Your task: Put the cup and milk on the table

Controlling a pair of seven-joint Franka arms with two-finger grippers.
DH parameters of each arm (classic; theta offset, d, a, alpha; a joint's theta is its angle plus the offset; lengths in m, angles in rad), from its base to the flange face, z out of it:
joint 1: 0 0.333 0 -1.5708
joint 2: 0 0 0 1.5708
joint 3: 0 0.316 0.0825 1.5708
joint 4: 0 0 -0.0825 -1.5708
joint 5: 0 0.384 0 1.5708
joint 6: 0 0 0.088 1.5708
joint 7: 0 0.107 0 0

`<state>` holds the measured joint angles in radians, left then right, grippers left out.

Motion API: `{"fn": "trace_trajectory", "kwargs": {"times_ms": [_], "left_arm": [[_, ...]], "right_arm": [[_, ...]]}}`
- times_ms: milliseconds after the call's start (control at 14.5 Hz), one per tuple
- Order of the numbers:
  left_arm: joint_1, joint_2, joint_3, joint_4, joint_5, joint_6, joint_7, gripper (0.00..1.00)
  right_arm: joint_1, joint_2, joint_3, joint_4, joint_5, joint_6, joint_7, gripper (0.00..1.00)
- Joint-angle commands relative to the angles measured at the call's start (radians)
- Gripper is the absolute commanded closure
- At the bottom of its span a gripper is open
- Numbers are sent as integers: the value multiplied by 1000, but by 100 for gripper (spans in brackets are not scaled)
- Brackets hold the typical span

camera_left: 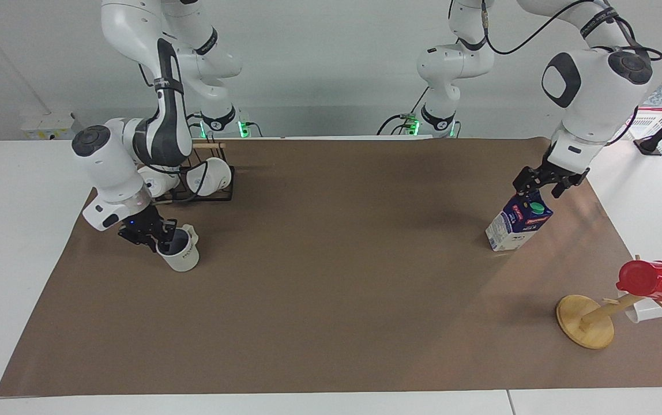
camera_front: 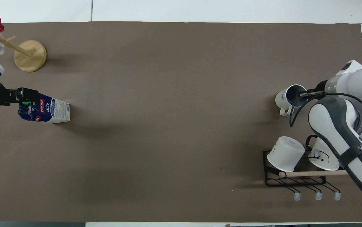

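"MILK" lettering on carton (camera_front: 47, 109)

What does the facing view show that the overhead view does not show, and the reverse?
Only the facing view shows both arms' bases and that the left gripper is just above the milk carton's top.

Only the overhead view shows the three hooks on the black rack and the carton's printed side panel.

Both show the right gripper at the rim of the cup, two white mugs on the rack, and the red cup on the wooden stand.
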<state>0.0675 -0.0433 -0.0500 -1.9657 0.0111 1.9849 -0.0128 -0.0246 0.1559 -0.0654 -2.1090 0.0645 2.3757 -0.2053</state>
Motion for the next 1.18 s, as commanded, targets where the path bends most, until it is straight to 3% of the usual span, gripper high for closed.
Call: {"fn": "trace_trajectory", "kwargs": {"times_ms": [0,277,415,830,1106], "left_arm": [[8,-10,-4,-57,9,73,4,0],[11,8,-2,-77,7,110,4,0],[17,13,-2,-85,7,129,1,0],[18,16,-2,-105,7,173,4,0],[32,14,-2,-107,9,157,2,0]], "right_arm": [[9,-7,2,-8,21,10,-28,100],[14,-1,7,194,18,-235,-60,100],[75,2,9,288,12,-328,-40,100],[290,36,10,316,-103,-290,283,100],[444,132,9,383,-120,-283,535,100]]}}
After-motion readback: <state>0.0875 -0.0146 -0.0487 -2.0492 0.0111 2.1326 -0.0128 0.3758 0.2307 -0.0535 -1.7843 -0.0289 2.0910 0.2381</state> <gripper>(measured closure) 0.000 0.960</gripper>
